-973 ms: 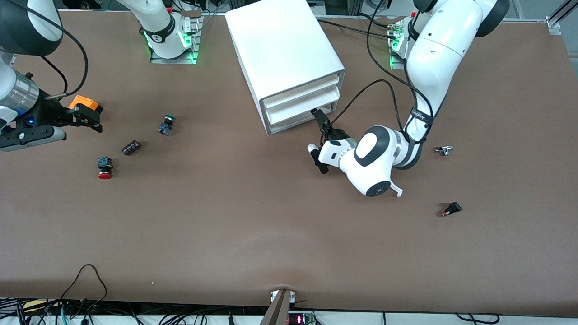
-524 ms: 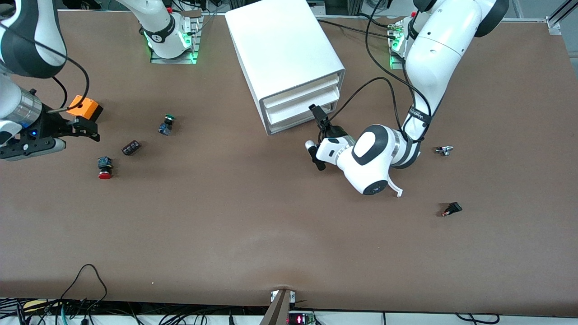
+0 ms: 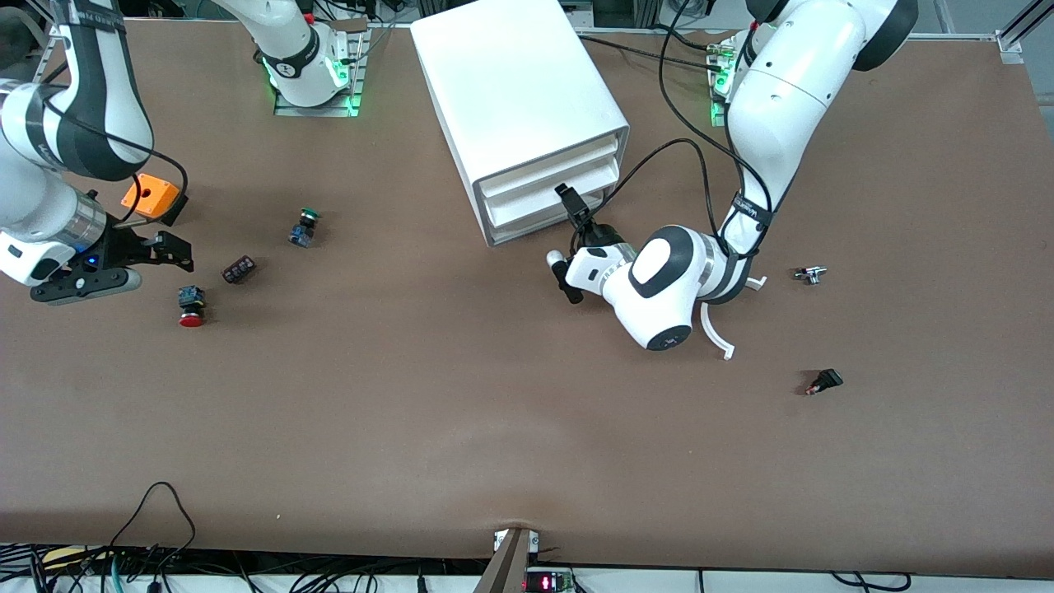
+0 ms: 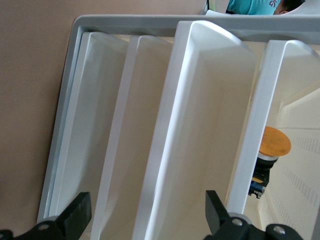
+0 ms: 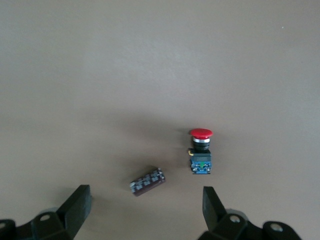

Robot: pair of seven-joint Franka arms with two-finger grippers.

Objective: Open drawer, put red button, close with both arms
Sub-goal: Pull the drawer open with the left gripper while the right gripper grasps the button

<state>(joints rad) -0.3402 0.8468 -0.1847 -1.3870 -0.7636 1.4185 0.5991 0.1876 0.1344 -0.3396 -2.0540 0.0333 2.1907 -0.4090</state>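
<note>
The white cabinet (image 3: 519, 91) stands at the table's middle, toward the robots' bases, with its stacked tray drawers (image 3: 547, 193) facing the front camera. My left gripper (image 3: 568, 245) is open right in front of them. In the left wrist view, the left gripper (image 4: 145, 215) straddles the rim of one drawer (image 4: 210, 100) that juts out slightly. The red button (image 3: 191, 306) lies on its side toward the right arm's end. My right gripper (image 3: 173, 251) hovers open just beside it. In the right wrist view, the red button (image 5: 201, 150) lies ahead of the open right gripper (image 5: 145, 210).
A dark cylinder (image 3: 238, 269) lies next to the red button. A green-capped button (image 3: 305, 226) and an orange box (image 3: 150, 196) are close by. An orange-capped button (image 4: 272, 142) sits inside the cabinet. Two small parts (image 3: 809, 274) (image 3: 824, 381) lie toward the left arm's end.
The right arm has swung from beside the orange box down toward the red button. The left gripper has edged closer to the drawer fronts. Both grippers stay open.
</note>
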